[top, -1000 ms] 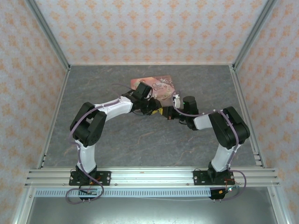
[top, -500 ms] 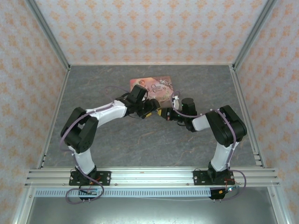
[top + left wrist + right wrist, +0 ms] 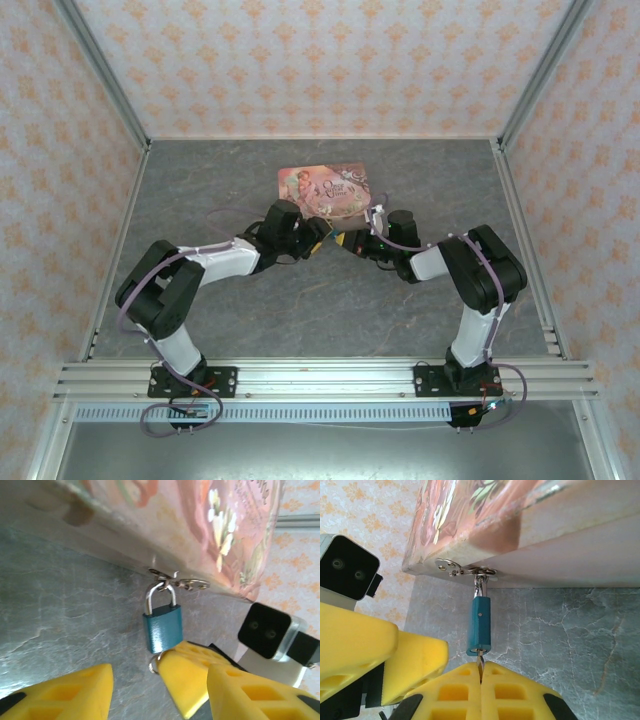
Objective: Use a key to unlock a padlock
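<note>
The blue-teal padlock hangs by its metal shackle from the hasp of the pink tin box, just above the table. My right gripper is shut on the thin silvery key, whose blade sits in the keyhole at the bottom of the padlock. A small key ring shows beside the right gripper's yellow finger. My left gripper is open, its fingers on either side of that finger and just short of the padlock. From above, the left gripper and right gripper meet before the box.
The pink box lies at the back middle of the grey stone-patterned table. Patterned walls and metal frame posts close in the sides and back. Open floor lies in front of and beside both arms.
My left arm has drawn back off the pink box, bringing its open gripper beside the padlock. The right gripper has turned slightly but stayed in place.
</note>
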{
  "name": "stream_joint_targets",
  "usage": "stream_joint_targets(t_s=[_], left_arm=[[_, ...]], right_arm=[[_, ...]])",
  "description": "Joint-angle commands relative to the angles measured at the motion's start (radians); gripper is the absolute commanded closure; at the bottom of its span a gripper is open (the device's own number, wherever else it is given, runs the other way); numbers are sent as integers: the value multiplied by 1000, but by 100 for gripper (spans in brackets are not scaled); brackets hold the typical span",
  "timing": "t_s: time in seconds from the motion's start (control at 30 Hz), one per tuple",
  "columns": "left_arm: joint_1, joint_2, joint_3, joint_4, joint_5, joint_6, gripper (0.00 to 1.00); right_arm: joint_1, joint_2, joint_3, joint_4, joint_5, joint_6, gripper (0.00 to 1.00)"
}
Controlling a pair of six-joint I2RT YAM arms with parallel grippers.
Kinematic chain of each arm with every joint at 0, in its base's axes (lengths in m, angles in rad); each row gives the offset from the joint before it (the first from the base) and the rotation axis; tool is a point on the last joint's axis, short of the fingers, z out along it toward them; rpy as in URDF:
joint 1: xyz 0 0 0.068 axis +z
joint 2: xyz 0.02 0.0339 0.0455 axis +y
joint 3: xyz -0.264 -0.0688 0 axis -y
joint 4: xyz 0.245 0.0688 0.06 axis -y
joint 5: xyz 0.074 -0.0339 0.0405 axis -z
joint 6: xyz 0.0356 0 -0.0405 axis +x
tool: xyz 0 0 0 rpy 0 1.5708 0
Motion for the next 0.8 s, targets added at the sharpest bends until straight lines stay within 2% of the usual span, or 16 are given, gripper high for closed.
stream_joint_targets(t_s=[0.0,0.77], left_arm=[[4,24,9,98,-24,-36,50],[-8,126,44,160,-53,-61,63]], right_arm=[[9,17,29,88,-21,29,100],[15,27,46,86,-26,43,100]])
